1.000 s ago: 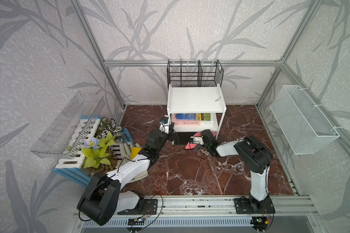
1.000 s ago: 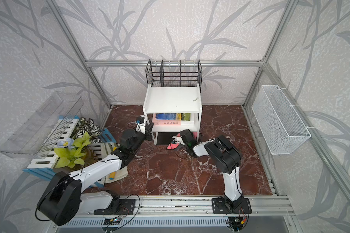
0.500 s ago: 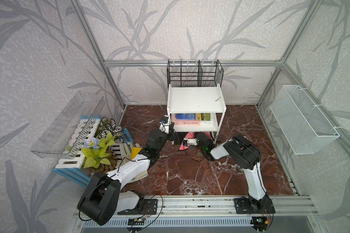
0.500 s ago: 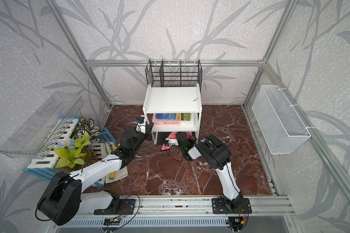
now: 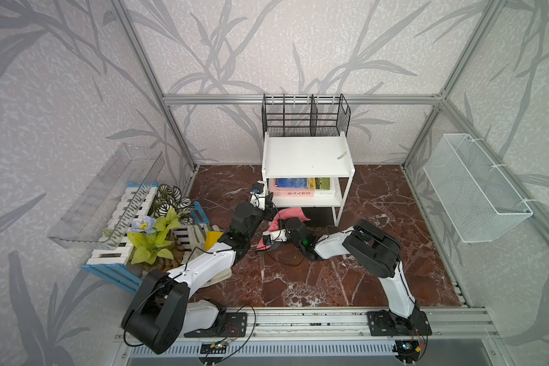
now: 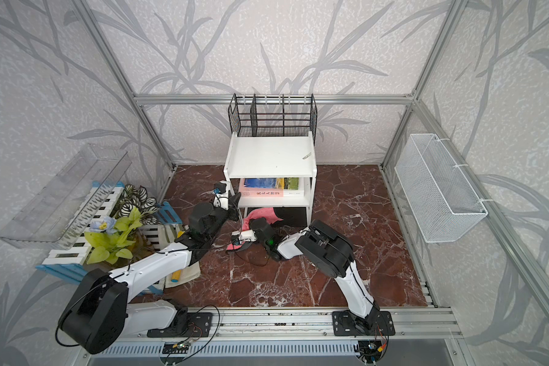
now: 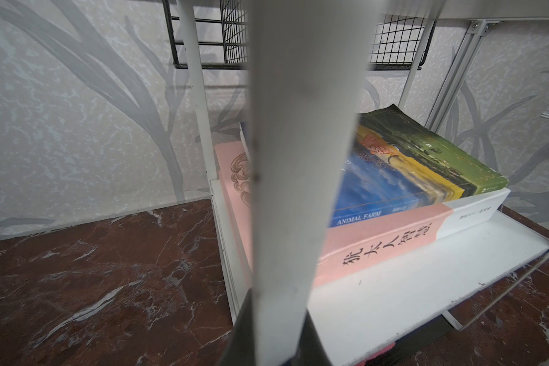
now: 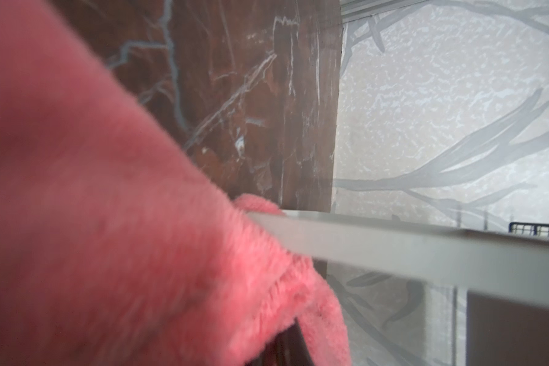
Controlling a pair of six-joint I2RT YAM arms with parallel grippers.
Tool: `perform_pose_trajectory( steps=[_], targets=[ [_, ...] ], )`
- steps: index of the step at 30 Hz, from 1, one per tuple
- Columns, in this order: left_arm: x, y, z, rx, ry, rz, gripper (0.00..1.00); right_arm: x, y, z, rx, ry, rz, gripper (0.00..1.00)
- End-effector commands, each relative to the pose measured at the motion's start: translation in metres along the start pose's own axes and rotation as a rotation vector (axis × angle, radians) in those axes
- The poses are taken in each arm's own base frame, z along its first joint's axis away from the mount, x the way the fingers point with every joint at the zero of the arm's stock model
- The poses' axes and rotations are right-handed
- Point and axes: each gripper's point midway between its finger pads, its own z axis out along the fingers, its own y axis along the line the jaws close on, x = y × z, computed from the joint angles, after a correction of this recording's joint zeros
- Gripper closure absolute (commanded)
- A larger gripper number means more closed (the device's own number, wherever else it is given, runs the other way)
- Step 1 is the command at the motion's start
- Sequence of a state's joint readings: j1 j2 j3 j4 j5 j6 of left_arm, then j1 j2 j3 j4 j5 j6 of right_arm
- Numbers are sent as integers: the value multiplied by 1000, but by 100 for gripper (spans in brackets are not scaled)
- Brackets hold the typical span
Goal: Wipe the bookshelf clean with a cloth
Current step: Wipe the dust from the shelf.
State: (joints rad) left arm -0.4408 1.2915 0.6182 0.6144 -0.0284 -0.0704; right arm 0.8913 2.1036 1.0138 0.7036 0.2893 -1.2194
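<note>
Behind bookshelf (image 5: 308, 157), black rack (image 5: 305, 117), books (image 5: 301, 187) inside

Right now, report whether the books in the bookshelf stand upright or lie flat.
Lying flat: the books are stacked on the bookshelf's lower board, spines facing outward.

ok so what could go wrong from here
The left gripper clamps only one front leg of the bookshelf, so a hard push from the cloth could twist or slide the frame and shift the books. The right gripper holds the cloth bunched low by the bottom board; its loose end hangs near the floor and might snag.
</note>
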Motion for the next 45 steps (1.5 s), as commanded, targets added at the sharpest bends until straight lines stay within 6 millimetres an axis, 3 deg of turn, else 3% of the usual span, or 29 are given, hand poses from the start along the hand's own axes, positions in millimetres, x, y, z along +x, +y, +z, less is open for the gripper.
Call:
perform_pose_trajectory(
  steps=[1, 6, 11, 13, 17, 20, 24, 26, 28, 30, 34, 36, 38, 40, 45],
  targets=[
    [14, 30, 13, -144, 44, -166, 100, 77, 20, -37, -128, 169, 157, 100],
    [16, 38, 13, -188, 38, -165, 100, 149, 41, -83, -170, 387, 263, 100],
    [19, 47, 11, -236, 47, -153, 100, 182, 42, -110, -122, 460, 360, 100],
    [18, 49, 11, -244, 43, -148, 100, 190, 23, -119, -62, 449, 454, 100],
    [16, 50, 12, -247, 45, -134, 100, 211, -57, -134, 254, 408, 586, 100],
    [16, 52, 12, -257, 48, -129, 100, 197, -122, -163, 430, 304, 626, 100],
    [17, 55, 11, -271, 52, -128, 100, 164, -168, -204, 488, 101, 702, 100],
    [17, 56, 10, -274, 49, -131, 100, 159, -170, -214, 467, 76, 719, 100],
    [17, 55, 10, -272, 48, -131, 100, 165, -152, -209, 417, 108, 722, 100],
    [16, 55, 10, -268, 45, -135, 100, 186, -116, -190, 365, 187, 755, 100],
    [16, 56, 9, -273, 43, -131, 100, 217, -20, -146, 152, 368, 754, 100],
    [15, 57, 9, -275, 42, -127, 100, 222, 8, -131, 73, 431, 709, 100],
    [15, 57, 9, -277, 45, -128, 100, 220, 6, -125, 93, 454, 641, 100],
    [14, 58, 8, -277, 42, -128, 100, 214, -16, -131, 151, 433, 614, 100],
    [14, 60, 6, -287, 39, -132, 100, 192, -105, -184, 313, 288, 667, 100]
  ],
)
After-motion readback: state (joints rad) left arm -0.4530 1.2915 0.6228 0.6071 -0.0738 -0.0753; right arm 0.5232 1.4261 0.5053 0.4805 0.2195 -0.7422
